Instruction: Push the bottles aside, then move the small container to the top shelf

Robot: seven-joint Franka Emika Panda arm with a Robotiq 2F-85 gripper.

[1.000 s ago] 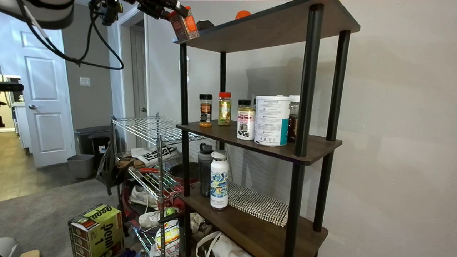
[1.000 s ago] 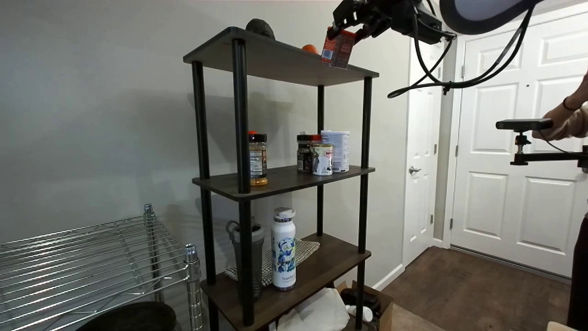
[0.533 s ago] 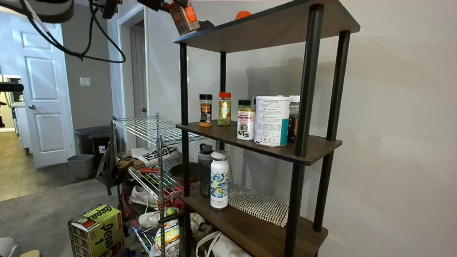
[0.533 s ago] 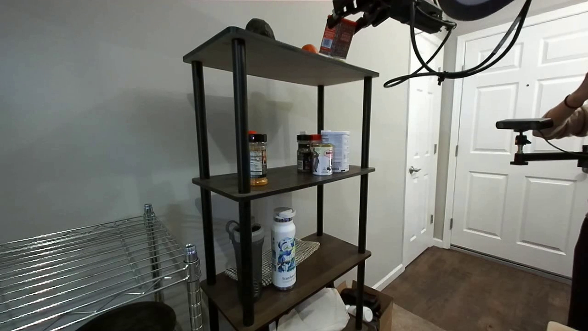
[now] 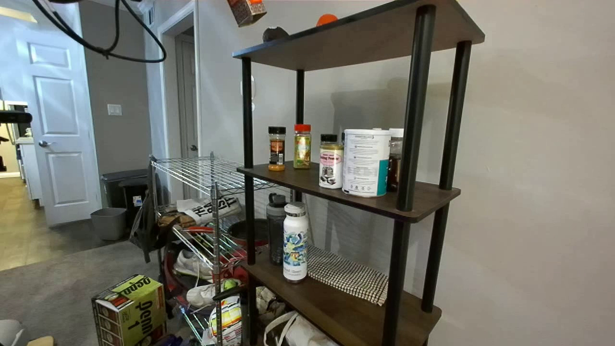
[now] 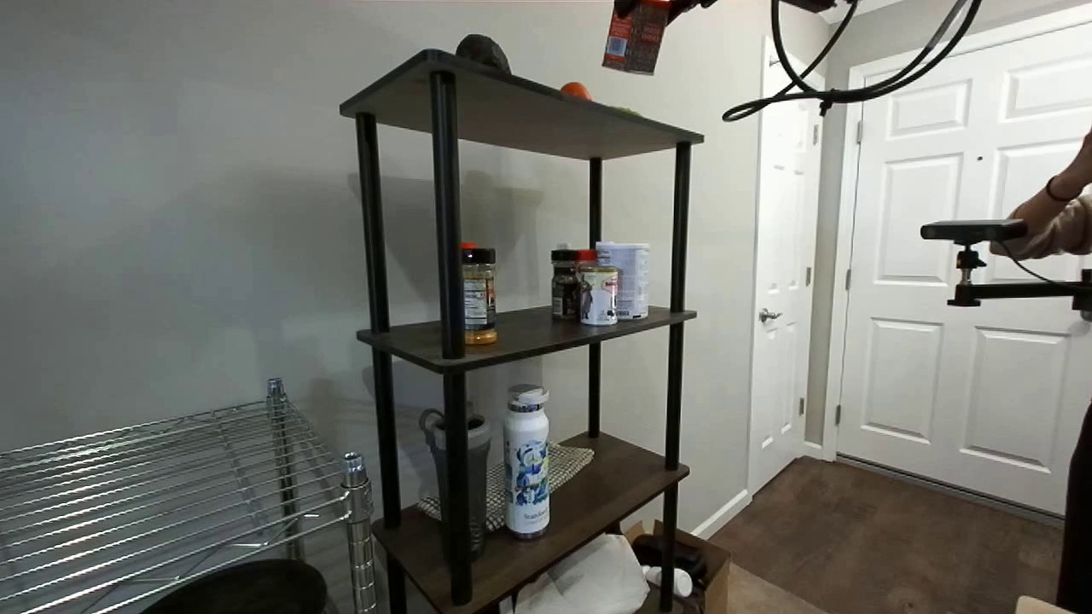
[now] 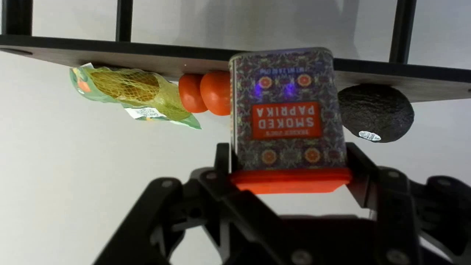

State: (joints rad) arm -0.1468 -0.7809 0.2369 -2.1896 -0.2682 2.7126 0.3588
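Observation:
The small container is a rectangular smoked paprika tin with an orange-red lid (image 7: 287, 121). My gripper (image 7: 289, 158) is shut on it near the lid. In both exterior views the tin (image 5: 246, 10) (image 6: 636, 38) is above the level of the top shelf (image 5: 384, 29) (image 6: 529, 107). The gripper (image 6: 657, 7) is mostly cut off there. The wrist view is upside down and shows the top shelf's edge (image 7: 154, 55) behind the tin. An amber-brown bottle with a dark cap (image 5: 276, 149) (image 6: 479, 298) stands on the middle board. A darker, dark-capped bottle (image 6: 564, 286) stands farther along it.
On the top shelf are a dark avocado (image 7: 375, 112), two tomatoes (image 7: 217, 94) and a netted bag (image 7: 128, 86). The middle board also holds a red-capped bottle (image 5: 302, 146), a white bottle (image 5: 331, 163) and a white canister (image 5: 366, 163). Black posts (image 5: 418, 110) support the boards.
My gripper has risen with the tin, from overlapping the top shelf's edge to well above it. The bottles and the things on the shelves have not moved.

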